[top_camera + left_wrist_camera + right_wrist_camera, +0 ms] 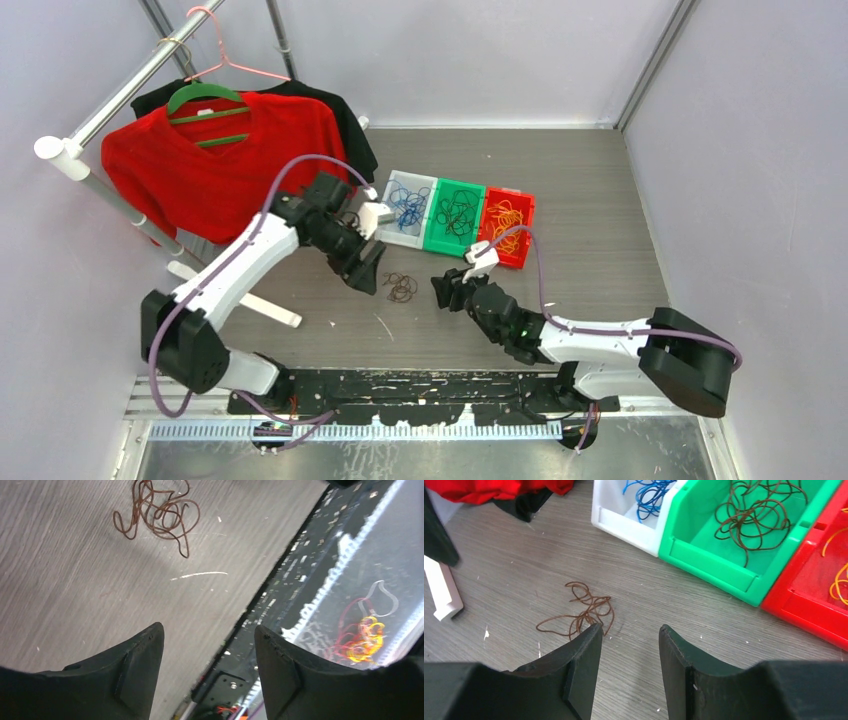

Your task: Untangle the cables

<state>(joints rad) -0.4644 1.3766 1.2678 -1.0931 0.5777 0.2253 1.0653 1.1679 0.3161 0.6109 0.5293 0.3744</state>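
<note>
Right wrist view: stray brown cables lie just before the white bin. My right gripper hangs beside them, jaws parted, empty; left gripper gapes wide too. I should pinch low at the tangle's centre, lifting slowly.

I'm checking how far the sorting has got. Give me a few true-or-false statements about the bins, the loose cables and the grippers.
1. The loose cables on the table are brown. True.
2. The white bin holds orange cables. False: it holds blue cables.
3. The green bin sits between the white bin and the red bin. True.
4. The right gripper grips the loose cables. False: its jaws are open and empty; the cables lie on the table.
5. The left gripper is shut. False: it is open, holding nothing.
</note>
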